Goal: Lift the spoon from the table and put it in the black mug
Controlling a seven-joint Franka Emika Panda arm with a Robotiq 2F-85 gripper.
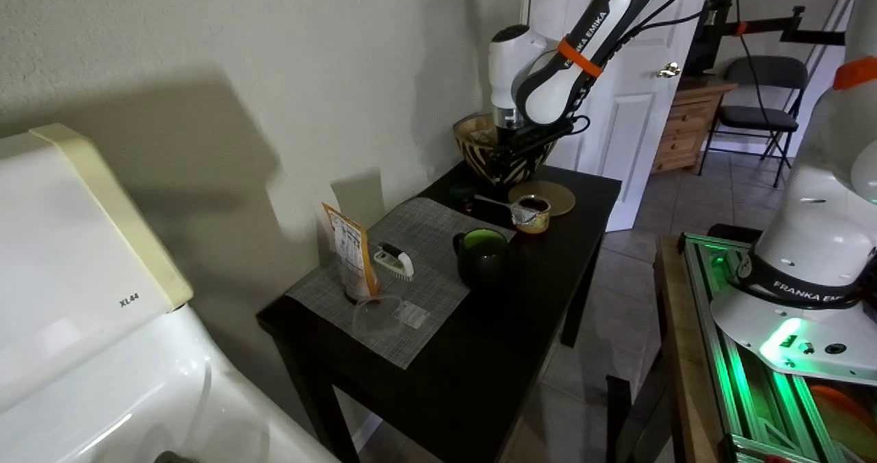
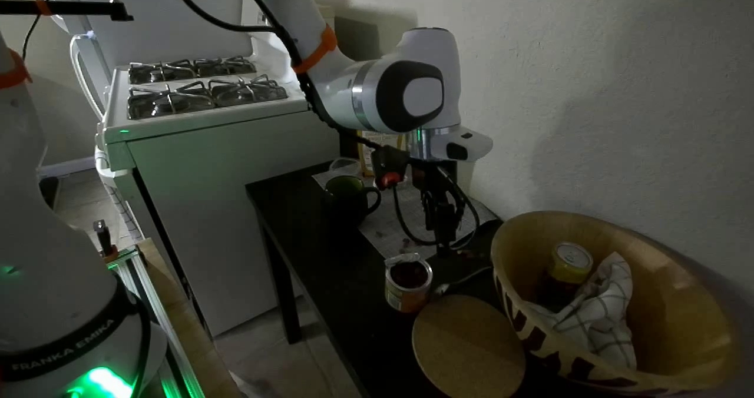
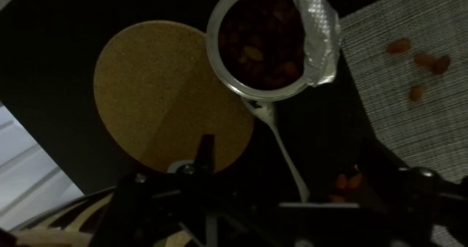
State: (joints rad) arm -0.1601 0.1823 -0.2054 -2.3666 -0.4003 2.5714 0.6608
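Tool [image 3: 287, 141]: its fingers [image 3: 206, 154] stand wide apart, low in the wrist view; in an exterior view, upper middle of the frame, you lose their dark tips against the striped bowl [image 1: 473, 160].
Spoon [image 3: 285, 150]: it lies on the desk [image 1: 466, 381], center of the wrist view, its handle showing between the fingers; the rim of the can [image 2: 406, 298] hides part of its head, and you cannot tell whether the two touch. The handle's lower end meets the tool's black body, so you cannot tell whether its tip is covered.
Black mug [image 1: 479, 264]: upright, middle of the frame in an exterior view, green inside showing; its lower half melts into the dark desk, so you can hardly make out the base.
Can: the wrist view's top edge cuts it off; the foil lid [image 3: 318, 38] folds back to the right, and the contents are dim.
Cork disc [image 3: 157, 86]: left of center in the wrist view, a finger covering some of its lower edge.
Placemat [image 3: 420, 130]: runs off the frame at the right, small reddish pieces [image 3: 398, 46] on it.
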